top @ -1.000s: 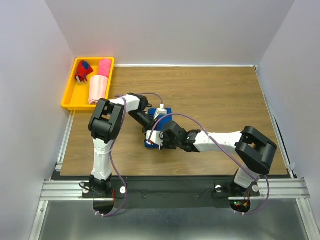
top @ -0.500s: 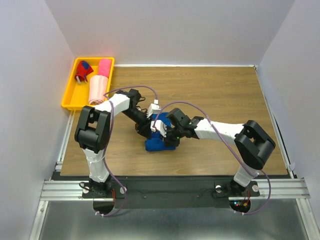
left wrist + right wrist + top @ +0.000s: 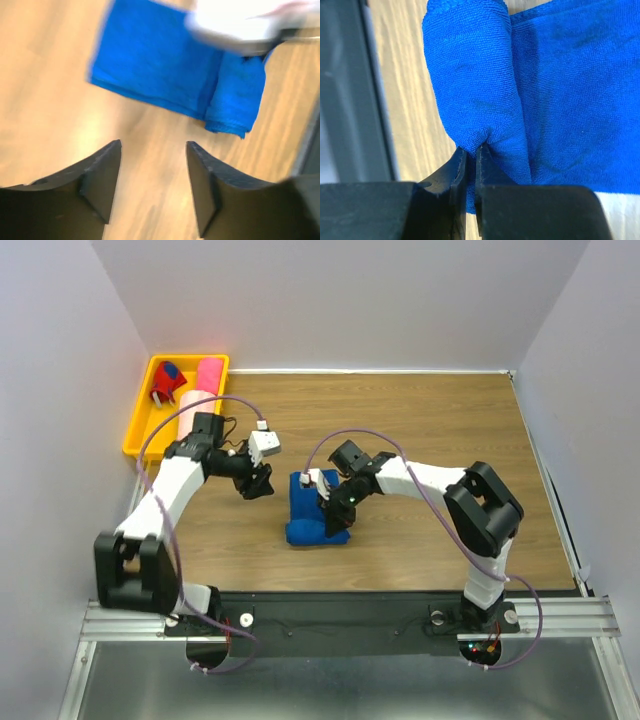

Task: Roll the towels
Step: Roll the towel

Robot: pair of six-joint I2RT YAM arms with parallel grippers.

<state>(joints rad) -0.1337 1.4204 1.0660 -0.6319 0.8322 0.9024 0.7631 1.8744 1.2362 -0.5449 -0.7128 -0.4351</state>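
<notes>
- Now right gripper [image 3: 470, 152] pinches the plump rolled end of the fuzzy blue towel [image 3: 560, 75];
- left gripper [image 3: 153, 150] spread, blunt and dark, above the smooth wooden table [image 3: 45, 100].

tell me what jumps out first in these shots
The blue towel mid-table stands out, one end rolled up and pinched in the shut right gripper. The left gripper hangs open over bare wood to the towel's left. In the far left corner a yellow tray holds a hot pink towel and a pale pink towel.
</notes>
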